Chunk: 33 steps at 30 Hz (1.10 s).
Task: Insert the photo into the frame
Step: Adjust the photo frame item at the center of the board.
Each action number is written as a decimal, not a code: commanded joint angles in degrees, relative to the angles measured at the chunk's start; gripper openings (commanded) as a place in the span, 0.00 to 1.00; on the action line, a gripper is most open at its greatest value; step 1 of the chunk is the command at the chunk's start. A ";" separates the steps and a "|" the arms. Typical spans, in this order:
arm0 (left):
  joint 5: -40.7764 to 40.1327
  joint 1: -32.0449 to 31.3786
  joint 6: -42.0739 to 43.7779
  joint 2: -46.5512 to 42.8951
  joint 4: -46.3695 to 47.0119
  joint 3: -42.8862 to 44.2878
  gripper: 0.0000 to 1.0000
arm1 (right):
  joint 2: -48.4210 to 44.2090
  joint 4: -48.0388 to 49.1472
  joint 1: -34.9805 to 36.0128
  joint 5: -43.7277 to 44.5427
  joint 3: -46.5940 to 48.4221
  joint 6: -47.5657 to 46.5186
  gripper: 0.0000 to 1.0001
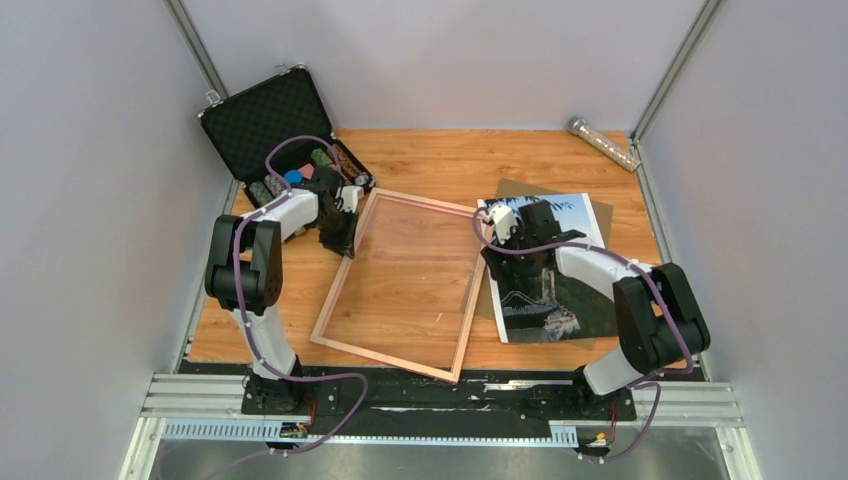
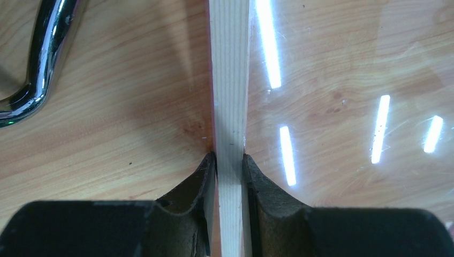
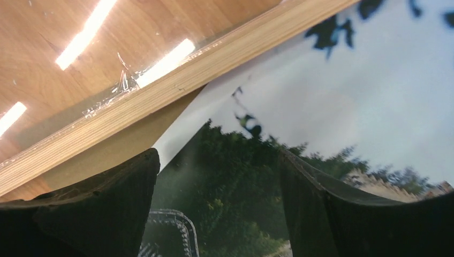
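so the left gripper (image 2: 230,160) is pinched narrow on the left rail of the frame (image 2: 230,80), about midway along, and the frame lies flat and a bit skewed on the table (image 1: 440,160) between the arms. The photo (image 3: 332,101) sits face up just to the right on a brown backing board (image 1: 508,190). The right gripper (image 3: 217,160) is spread wide over the photo's left part, gripping nothing. My worry is that a glossy print lying flat gives the fingers no edge, so they could skid, crease it or drag the board along. The photo's corner also looks to be right against the frame's right rail, so it might snag there, and a one-sided pinch on a thin rail could let the frame twist or slip if it's lifted
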 commanded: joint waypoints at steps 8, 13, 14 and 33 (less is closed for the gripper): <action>3.90 1.49 -1.24 3.02 5.86 -0.57 0.00 | 8.63 5.81 4.69 14.78 1.14 -0.16 0.76; 4.15 2.19 -1.08 1.31 6.08 -0.87 0.00 | 10.55 5.75 3.18 17.12 -0.20 -1.28 0.71; 4.11 2.28 -1.12 0.80 6.14 -0.90 0.00 | 10.75 5.67 2.62 17.11 -0.26 -1.30 0.71; 6.06 2.73 -3.91 1.94 8.23 0.03 0.00 | 10.96 -0.09 -6.23 16.82 1.04 1.99 0.67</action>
